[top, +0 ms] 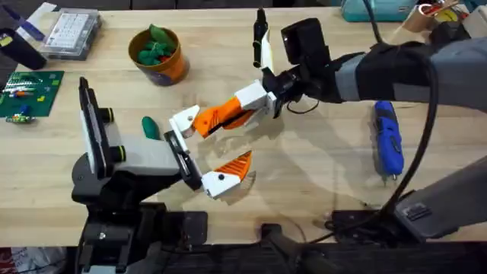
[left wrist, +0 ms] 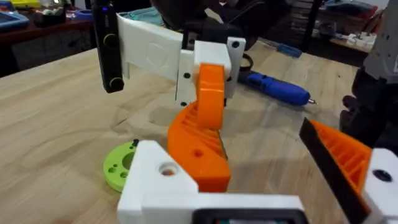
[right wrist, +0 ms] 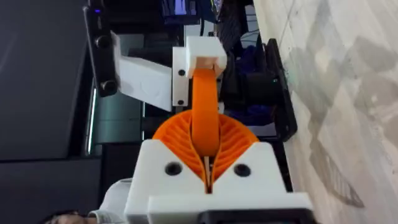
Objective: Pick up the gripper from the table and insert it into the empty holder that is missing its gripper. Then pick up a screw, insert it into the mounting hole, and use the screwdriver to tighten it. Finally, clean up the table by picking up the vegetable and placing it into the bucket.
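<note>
My right gripper (top: pixel 257 100) (right wrist: pixel 205 140) is shut on the orange ribbed gripper (top: pixel 221 116) (left wrist: pixel 202 146) (right wrist: pixel 205 99) and holds it above the table (top: pixel 319 175). The far end of the gripper meets the white holder (top: pixel 183 123) (left wrist: pixel 158 180) on my left arm. A round mounting hole (left wrist: pixel 168 169) shows in the holder. My left gripper (top: pixel 228 144) stands open, with its one mounted orange finger (top: pixel 228 171) (left wrist: pixel 348 158). The blue screwdriver (top: pixel 388 141) (left wrist: pixel 273 87) lies at the right. A green vegetable (top: pixel 151 127) (left wrist: pixel 118 167) lies beside the holder. The orange bucket (top: pixel 173 68) stands at the back left with green pieces inside. The screw stands in a lime-green round holder on the table.
A clear plastic box (top: pixel 72 32) and a green circuit board (top: pixel 30 91) sit at the far left. The black-and-white camera and mount of my right arm are at the back centre. Cables run along the front edge. Bare wood lies between the grippers and the screwdriver.
</note>
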Robot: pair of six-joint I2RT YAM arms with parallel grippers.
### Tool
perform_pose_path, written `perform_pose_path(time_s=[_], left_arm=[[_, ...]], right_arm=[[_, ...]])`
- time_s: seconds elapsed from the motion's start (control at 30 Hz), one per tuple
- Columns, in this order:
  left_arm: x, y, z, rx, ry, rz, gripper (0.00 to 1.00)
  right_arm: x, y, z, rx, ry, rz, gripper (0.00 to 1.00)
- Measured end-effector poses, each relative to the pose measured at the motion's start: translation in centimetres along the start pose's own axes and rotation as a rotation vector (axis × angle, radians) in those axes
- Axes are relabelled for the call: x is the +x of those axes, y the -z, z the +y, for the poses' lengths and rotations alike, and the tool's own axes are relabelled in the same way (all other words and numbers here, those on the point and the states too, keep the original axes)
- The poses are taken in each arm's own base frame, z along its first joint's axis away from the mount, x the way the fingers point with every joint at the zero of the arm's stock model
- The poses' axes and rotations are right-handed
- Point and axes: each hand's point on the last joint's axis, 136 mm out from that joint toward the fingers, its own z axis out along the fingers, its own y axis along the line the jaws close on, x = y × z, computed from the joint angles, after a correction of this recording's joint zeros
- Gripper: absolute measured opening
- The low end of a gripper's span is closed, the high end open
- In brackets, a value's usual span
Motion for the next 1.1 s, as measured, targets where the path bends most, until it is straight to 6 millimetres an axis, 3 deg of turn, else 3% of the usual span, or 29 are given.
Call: perform_pose_path(time_s=[1.1], left_arm=[[0.0, 0.1, 0.9, -0.046, 0.053, -0.003, 0.988]], right_arm=[[-2.2, -3.1, -0.7, 0.070, -0.119, -0.071, 0.019]])
